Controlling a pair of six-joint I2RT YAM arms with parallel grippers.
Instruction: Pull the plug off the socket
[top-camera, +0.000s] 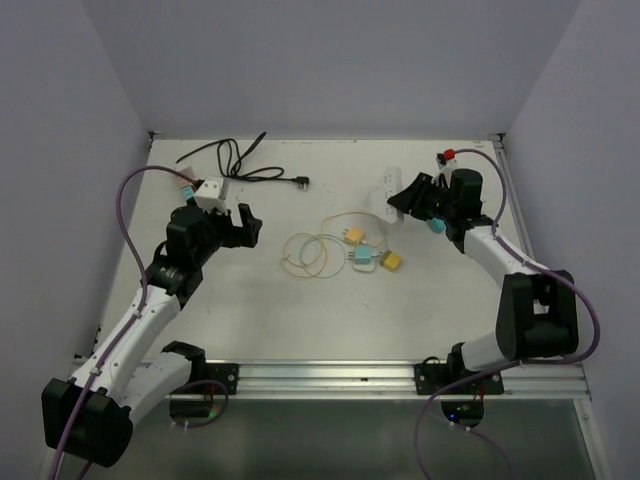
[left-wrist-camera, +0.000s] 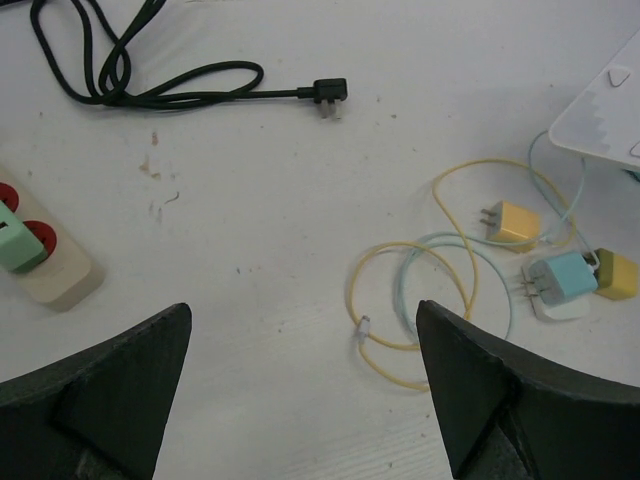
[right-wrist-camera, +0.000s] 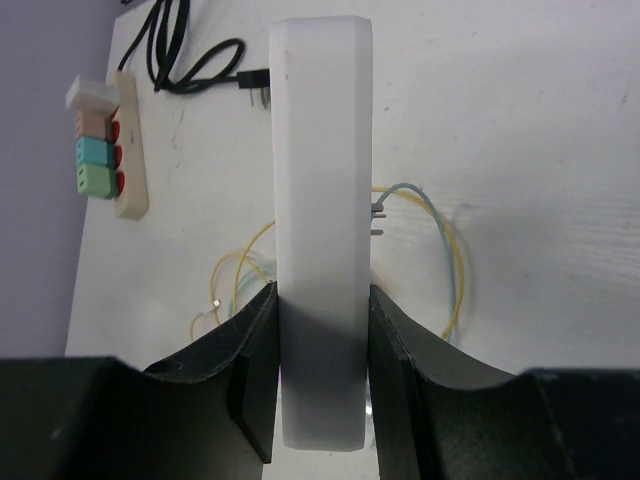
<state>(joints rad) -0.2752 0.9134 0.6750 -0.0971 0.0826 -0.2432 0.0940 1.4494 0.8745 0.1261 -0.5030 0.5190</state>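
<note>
My right gripper (top-camera: 407, 199) is shut on a white socket strip (top-camera: 385, 190) at the table's back right. In the right wrist view the strip (right-wrist-camera: 320, 200) stands on edge between both fingers (right-wrist-camera: 250, 380). A beige socket strip (right-wrist-camera: 128, 150) with white, pink, teal and green plugs (right-wrist-camera: 92, 150) lies at the far left; it also shows in the left wrist view (left-wrist-camera: 55, 270). My left gripper (top-camera: 240, 228) is open and empty (left-wrist-camera: 305, 335) over bare table, right of the beige strip (top-camera: 205, 190). I cannot tell whether a plug sits in the white strip.
A black cable (top-camera: 235, 165) ends in a loose plug (top-camera: 302, 181) at the back. Two yellow chargers (top-camera: 352, 236) (top-camera: 392, 262) and a teal charger (top-camera: 362, 257) with coiled thin cables (top-camera: 305, 255) lie mid-table. A red-tipped connector (top-camera: 448, 155) sits on my right arm's wrist.
</note>
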